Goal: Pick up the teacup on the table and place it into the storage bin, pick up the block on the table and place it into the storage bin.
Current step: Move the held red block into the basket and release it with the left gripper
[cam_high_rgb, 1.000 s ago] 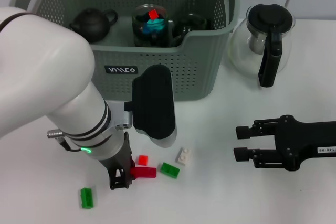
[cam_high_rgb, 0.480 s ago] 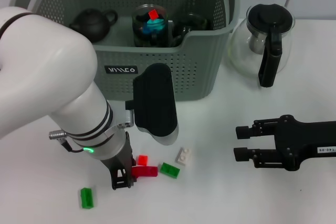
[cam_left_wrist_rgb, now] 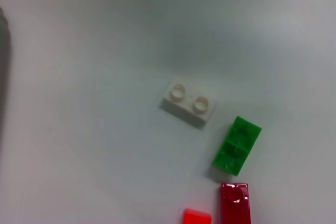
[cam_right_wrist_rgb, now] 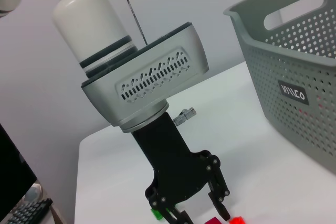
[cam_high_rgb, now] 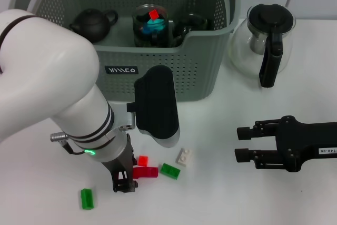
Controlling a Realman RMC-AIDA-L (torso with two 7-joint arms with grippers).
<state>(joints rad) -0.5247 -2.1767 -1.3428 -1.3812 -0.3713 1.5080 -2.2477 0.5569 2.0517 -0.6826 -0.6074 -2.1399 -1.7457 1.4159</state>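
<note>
Reaching down at the lower left of the head view, the left hand (cam_high_rgb: 126,184) hangs low over the white tabletop (cam_high_rgb: 221,204) with its black fingers apart, as the right wrist view shows (cam_right_wrist_rgb: 197,211), their tips close beside the dark red rectangular plastic block (cam_high_rgb: 145,172); whether a tip touches that block I cannot tell. Around it lie a small bright red square block (cam_high_rgb: 142,160), a green studded block (cam_high_rgb: 170,170), a white two-stud block (cam_high_rgb: 184,156) and, apart at the lower left of the frame, another green block (cam_high_rgb: 87,198). The right hand (cam_high_rgb: 243,143) rests idle at the right of the frame, its fingers spread and empty. The large grey perforated plastic storage bin with orange handle clips (cam_high_rgb: 158,72) stands at the top centre, already holding a dark teapot, a glass jar and a dark cup-like vessel; no teacup is left on the tabletop, so I judge the block is the work in hand. The bricks are small, hard, smooth and crowded, so closing fingers could pinch two at once, or skid one away across the slick surface if the tips land off-centre. A clear glass teapot with black handle (cam_high_rgb: 263,40) sits beside the bin at the upper right.
</note>
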